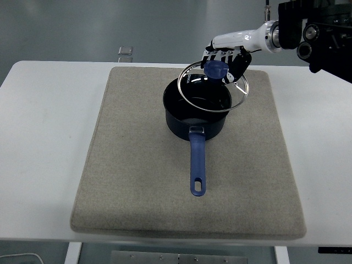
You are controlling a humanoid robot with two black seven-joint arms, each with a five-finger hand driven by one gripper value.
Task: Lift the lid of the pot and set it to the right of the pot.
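Note:
A dark blue pot [193, 118] stands on the grey mat [126, 176], its blue handle [197, 168] pointing toward the near edge. The glass pot lid [213, 88] with a metal rim and blue knob [215, 69] hangs in the air, tilted, above the pot's right rear part. My right hand [226, 63] is shut on the lid's knob, its fingers wrapped around it from above. The pot's dark inside shows under the raised lid. No left arm shows anywhere in the head view.
A small clear object [126, 51] lies just beyond the white table's far edge, behind the mat's far left corner. The mat spreads wide to the right of the pot. My right forearm [308, 33] fills the top right corner.

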